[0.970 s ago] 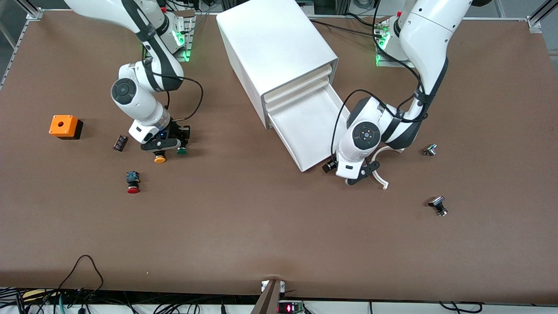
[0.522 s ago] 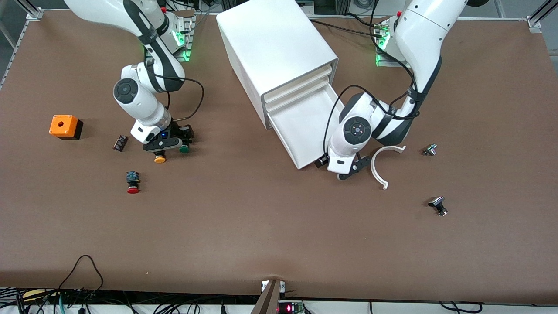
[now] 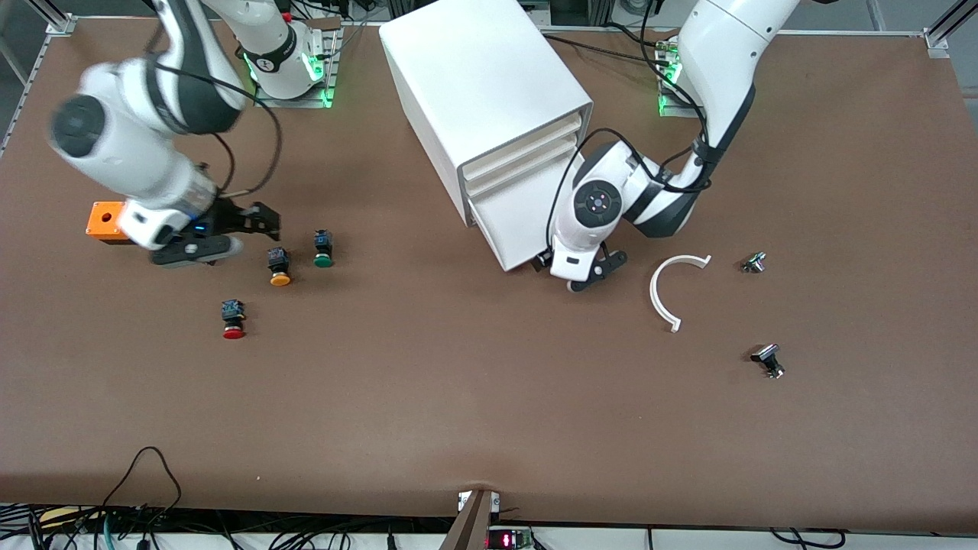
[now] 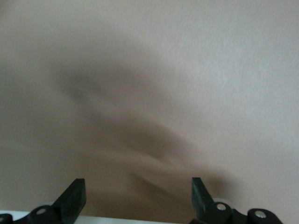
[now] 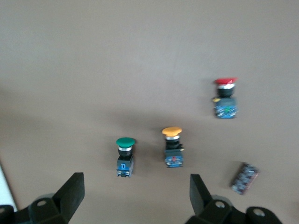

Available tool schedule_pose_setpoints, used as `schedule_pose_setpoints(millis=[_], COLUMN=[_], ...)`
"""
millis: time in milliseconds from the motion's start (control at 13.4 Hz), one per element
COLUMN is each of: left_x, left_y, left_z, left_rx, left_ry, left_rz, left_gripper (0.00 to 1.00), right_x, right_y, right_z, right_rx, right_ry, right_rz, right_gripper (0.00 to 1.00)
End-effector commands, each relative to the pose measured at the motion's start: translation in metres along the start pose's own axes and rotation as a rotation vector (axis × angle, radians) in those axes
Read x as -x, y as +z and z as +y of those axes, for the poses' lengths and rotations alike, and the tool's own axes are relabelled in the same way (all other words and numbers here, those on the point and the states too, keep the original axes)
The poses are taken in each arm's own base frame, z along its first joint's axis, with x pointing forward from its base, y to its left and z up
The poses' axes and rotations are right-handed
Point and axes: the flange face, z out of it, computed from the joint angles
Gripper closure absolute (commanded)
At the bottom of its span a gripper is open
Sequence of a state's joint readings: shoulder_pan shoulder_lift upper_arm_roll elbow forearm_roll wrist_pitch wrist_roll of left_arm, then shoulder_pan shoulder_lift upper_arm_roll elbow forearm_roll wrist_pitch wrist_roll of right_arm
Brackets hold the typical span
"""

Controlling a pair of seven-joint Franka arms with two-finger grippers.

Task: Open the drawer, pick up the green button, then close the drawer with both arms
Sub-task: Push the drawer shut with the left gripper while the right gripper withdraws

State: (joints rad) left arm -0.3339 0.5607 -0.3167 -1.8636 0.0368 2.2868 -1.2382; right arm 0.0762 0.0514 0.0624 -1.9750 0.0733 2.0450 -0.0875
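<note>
The green-capped button (image 3: pixel 323 250) (image 5: pixel 125 156) lies free on the table, beside the orange-capped one (image 3: pixel 279 267) (image 5: pixel 173 147). My right gripper (image 3: pixel 244 229) (image 5: pixel 135 198) hangs open and empty above the table between those buttons and an orange box. The bottom drawer (image 3: pixel 510 221) of the white cabinet (image 3: pixel 489 99) stands partly pulled out, its tray bare. My left gripper (image 3: pixel 600 273) (image 4: pixel 138 200) is open and empty, low at the drawer's front corner toward the left arm's end; its wrist view shows blurred table and a white strip of the drawer.
A red-capped button (image 3: pixel 233 319) (image 5: pixel 225 98) lies nearer the front camera. The orange box (image 3: pixel 103 218) is partly covered by my right hand. A small dark part (image 5: pixel 244 177) lies by the buttons. A white curved piece (image 3: pixel 697 261) and two small metal parts (image 3: pixel 754 262) (image 3: pixel 768 360) lie toward the left arm's end.
My right gripper opened, left the green button on the table and rose away toward the orange box. My left arm moved along with the drawer, which now sticks out less.
</note>
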Motion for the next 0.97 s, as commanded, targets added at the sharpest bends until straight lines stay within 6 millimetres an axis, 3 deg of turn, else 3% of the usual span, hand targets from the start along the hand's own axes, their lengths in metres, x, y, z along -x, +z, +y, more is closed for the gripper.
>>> schedule_pose_setpoints(millis=[0,149,299,746,896], left_x=[0.029,0.048,0.063,0.108,0.111], left_y=[-0.006,-0.003,0.001,0.017,0.019], left_z=[-0.008,-0.005,-0.004,-0.001,-0.001], left_rx=[-0.016,-0.022,-0.029,-0.061,-0.063], left_ry=[-0.008,-0.003,-0.011,0.013,0.008], left_rz=[0.015,0.006,-0.001,-0.002,-0.002], left_gripper=[0.01,0.01,0.01,0.01,0.01], right_x=[-0.015,-0.001,0.018,0.045,0.053], right_y=[-0.06,-0.092,-0.12,-0.163,-0.174], right_z=[0.036,0.064,0.077,0.065,0.065], right_rx=[-0.023,-0.03,-0.031,-0.02,-0.007], right_ry=[-0.065,-0.147,-0.149,-0.154,-0.154], right_rz=[-0.022,-0.046,-0.031,-0.045,-0.043], right_gripper=[0.0,0.0,0.0,0.0,0.0])
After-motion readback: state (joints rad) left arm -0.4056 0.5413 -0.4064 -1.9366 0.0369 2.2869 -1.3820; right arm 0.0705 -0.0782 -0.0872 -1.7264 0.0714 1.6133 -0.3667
